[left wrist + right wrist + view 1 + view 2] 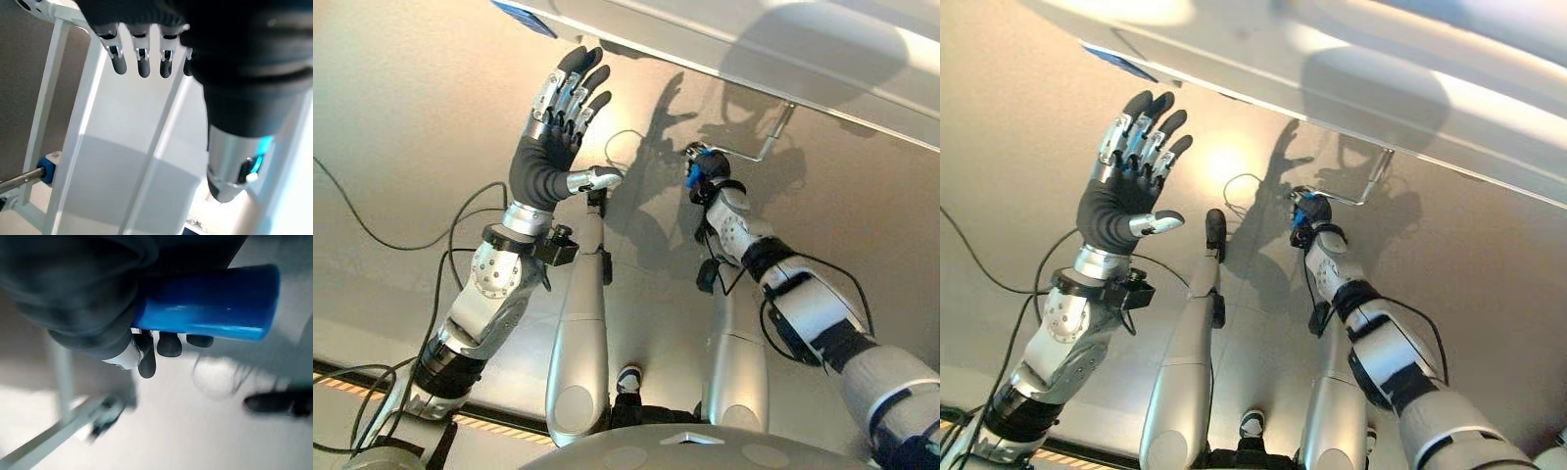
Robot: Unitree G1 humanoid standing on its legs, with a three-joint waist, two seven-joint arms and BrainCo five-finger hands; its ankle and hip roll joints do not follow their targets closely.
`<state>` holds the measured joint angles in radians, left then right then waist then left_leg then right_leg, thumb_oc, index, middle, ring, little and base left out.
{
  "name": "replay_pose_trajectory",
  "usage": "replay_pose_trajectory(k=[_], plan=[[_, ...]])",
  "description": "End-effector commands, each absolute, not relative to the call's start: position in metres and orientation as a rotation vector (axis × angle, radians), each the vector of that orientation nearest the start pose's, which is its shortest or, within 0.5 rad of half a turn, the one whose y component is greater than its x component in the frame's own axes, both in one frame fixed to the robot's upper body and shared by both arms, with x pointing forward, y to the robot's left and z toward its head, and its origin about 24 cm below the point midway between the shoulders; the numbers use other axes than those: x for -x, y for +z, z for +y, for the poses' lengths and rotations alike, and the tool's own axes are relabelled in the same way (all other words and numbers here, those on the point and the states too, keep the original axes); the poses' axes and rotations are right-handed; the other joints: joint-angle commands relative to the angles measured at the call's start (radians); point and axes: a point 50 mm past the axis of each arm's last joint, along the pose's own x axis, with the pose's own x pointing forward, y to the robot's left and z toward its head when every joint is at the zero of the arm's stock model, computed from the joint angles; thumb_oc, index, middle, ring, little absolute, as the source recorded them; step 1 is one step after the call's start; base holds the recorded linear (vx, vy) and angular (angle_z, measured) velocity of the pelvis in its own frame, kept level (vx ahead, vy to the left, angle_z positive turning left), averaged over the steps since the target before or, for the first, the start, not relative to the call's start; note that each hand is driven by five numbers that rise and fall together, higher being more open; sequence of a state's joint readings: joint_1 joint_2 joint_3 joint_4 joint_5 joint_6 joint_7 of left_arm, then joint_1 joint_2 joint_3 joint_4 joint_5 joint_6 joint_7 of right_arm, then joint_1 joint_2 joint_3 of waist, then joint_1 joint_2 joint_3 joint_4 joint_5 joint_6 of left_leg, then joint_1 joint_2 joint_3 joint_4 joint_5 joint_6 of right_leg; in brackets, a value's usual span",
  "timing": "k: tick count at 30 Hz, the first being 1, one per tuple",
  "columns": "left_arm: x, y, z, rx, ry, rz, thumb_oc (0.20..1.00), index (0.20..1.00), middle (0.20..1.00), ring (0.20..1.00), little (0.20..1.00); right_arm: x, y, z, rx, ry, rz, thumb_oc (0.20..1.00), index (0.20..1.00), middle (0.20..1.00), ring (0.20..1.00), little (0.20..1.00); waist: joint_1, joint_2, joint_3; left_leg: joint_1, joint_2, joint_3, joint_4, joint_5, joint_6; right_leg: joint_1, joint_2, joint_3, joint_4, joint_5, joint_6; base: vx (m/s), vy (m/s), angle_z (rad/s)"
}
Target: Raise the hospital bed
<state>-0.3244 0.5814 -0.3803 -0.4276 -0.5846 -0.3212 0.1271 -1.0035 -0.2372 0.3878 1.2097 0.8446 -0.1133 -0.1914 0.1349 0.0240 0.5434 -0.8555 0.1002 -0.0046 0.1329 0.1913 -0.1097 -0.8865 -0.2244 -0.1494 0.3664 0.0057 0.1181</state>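
I have the right robot hand (703,176) clamped on the blue grip (205,303) of the bed's crank handle (759,149); in the right wrist view the dark-tipped fingers (168,343) curl round that blue cylinder, so the hold looks firm to me. The crank's thin metal rod runs from the grip up and to the right, bends, and goes in under the white frame of the hospital bed (822,69), which spans the far side of the scene above both arms. So the grip's long axis lies across my palm, offset from the shaft, and I judge that the coming move is a rotation of the grip round that shaft, not a pull. The left robot hand (556,117) is raised on the left with fingers straight and spread, holding nothing, well apart from the crank and close under the bed's edge. The left wrist view looks at the white bed rails (68,98) past those fingers. The right arm is plainly the nearer one for the turn.
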Motion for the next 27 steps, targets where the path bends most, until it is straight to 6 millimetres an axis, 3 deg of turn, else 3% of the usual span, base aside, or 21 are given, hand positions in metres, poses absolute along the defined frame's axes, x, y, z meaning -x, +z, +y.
replay_pose_trajectory(k=[1,5,6,8,9,10,12,13,16,20,22,27], plan=[[-0.218,0.236,0.106,0.260,-0.648,-0.905,1.000,1.000,1.000,1.000,1.000,-0.414,0.129,-0.169,-0.057,-0.139,0.108,0.200,0.200,0.200,0.200,0.200,0.008,0.084,-0.023,-0.005,-0.013,0.007,0.119,-0.145,-0.005,0.052,-0.018,0.001,-0.094,0.050,0.062,0.00,0.010,0.10],[-0.217,0.237,0.101,0.242,-0.680,-0.912,1.000,1.000,1.000,1.000,1.000,-0.401,0.101,-0.208,-0.026,-0.257,0.201,0.200,0.200,0.200,0.200,0.200,-0.005,0.105,-0.023,-0.005,-0.012,0.015,0.111,-0.141,-0.003,0.031,-0.012,0.019,-0.082,0.043,0.061,0.00,0.010,0.03],[-0.217,0.237,0.101,0.243,-0.681,-0.912,1.000,1.000,1.000,1.000,1.000,-0.401,0.101,-0.209,-0.026,-0.258,0.201,0.200,0.200,0.200,0.200,0.200,-0.004,0.105,-0.023,-0.005,-0.012,0.015,0.111,-0.141,-0.003,0.030,-0.012,0.020,-0.081,0.043,0.061,0.00,0.000,0.00],[-0.217,0.238,0.101,0.227,-0.689,-0.915,1.000,1.000,1.000,1.000,1.000,-0.388,0.082,-0.236,-0.040,-0.348,0.261,0.200,0.200,0.200,0.200,0.200,-0.016,0.114,-0.023,-0.008,-0.009,0.024,0.111,-0.142,-0.002,0.011,-0.007,0.035,-0.074,0.040,0.061,0.00,0.000,0.00],[-0.217,0.238,0.101,0.227,-0.690,-0.915,1.000,1.000,1.000,1.000,1.000,-0.388,0.082,-0.236,-0.040,-0.349,0.260,0.200,0.200,0.200,0.200,0.200,-0.015,0.114,-0.023,-0.008,-0.008,0.025,0.112,-0.143,-0.002,0.010,-0.007,0.036,-0.073,0.040,0.061,0.01,-0.019,-0.05],[-0.217,0.238,0.100,0.221,-0.692,-0.916,1.000,1.000,1.000,1.000,1.000,-0.379,0.074,-0.255,-0.026,-0.410,0.292,0.200,0.200,0.200,0.200,0.200,-0.022,0.118,-0.023,-0.011,-0.005,0.032,0.113,-0.142,-0.002,-0.003,-0.003,0.045,-0.070,0.039,0.061,0.01,-0.024,-0.07],[-0.217,0.238,0.101,0.217,-0.691,-0.917,1.000,1.000,1.000,1.000,1.000,-0.375,0.073,-0.267,-0.012,-0.451,0.301,0.200,0.200,0.200,0.200,0.200,-0.028,0.121,-0.023,-0.015,-0.003,0.036,0.113,-0.142,-0.002,-0.013,0.000,0.049,-0.066,0.037,0.061,0.01,-0.019,-0.10],[-0.217,0.238,0.101,0.212,-0.693,-0.912,1.000,1.000,1.000,1.000,1.000,-0.367,0.071,-0.286,-0.026,-0.519,0.309,0.200,0.200,0.200,0.200,0.200,-0.038,0.124,-0.023,-0.016,0.001,0.043,0.112,-0.141,-0.003,-0.026,0.003,0.057,-0.063,0.037,0.062,0.00,-0.020,-0.08],[-0.217,0.235,0.101,0.198,-0.690,-0.903,1.000,1.000,1.000,1.000,1.000,-0.355,0.075,-0.316,-0.030,-0.616,0.305,0.200,0.200,0.200,0.200,0.200,-0.051,0.125,-0.023,-0.012,0.009,0.057,0.100,-0.136,-0.007,-0.049,0.016,0.070,-0.057,0.036,0.062,0.01,-0.024,-0.12],[-0.218,0.235,0.103,0.185,-0.685,-0.904,1.000,1.000,1.000,1.000,1.000,-0.343,0.072,-0.334,-0.044,-0.679,0.306,0.200,0.200,0.200,0.200,0.200,-0.063,0.118,-0.023,-0.006,0.022,0.069,0.097,-0.136,-0.009,-0.066,0.032,0.078,-0.048,0.034,0.058,0.01,-0.056,-0.14],[-0.217,0.235,0.103,0.185,-0.693,-0.903,1.000,1.000,1.000,1.000,1.000,-0.328,0.067,-0.354,-0.061,-0.746,0.321,0.200,0.200,0.200,0.200,0.200,-0.075,0.113,-0.023,0.000,0.031,0.076,0.097,-0.136,-0.012,-0.076,0.038,0.086,-0.040,0.031,0.057,0.00,-0.090,-0.18],[-0.217,0.236,0.106,0.186,-0.691,-0.906,1.000,1.000,1.000,1.000,1.000,-0.304,0.056,-0.377,-0.103,-0.844,0.339,0.200,0.200,0.200,0.200,0.200,-0.099,0.103,-0.023,0.018,0.043,0.092,0.087,-0.135,-0.020,-0.085,0.049,0.094,-0.032,0.026,0.057,0.00,-0.050,-0.06]])
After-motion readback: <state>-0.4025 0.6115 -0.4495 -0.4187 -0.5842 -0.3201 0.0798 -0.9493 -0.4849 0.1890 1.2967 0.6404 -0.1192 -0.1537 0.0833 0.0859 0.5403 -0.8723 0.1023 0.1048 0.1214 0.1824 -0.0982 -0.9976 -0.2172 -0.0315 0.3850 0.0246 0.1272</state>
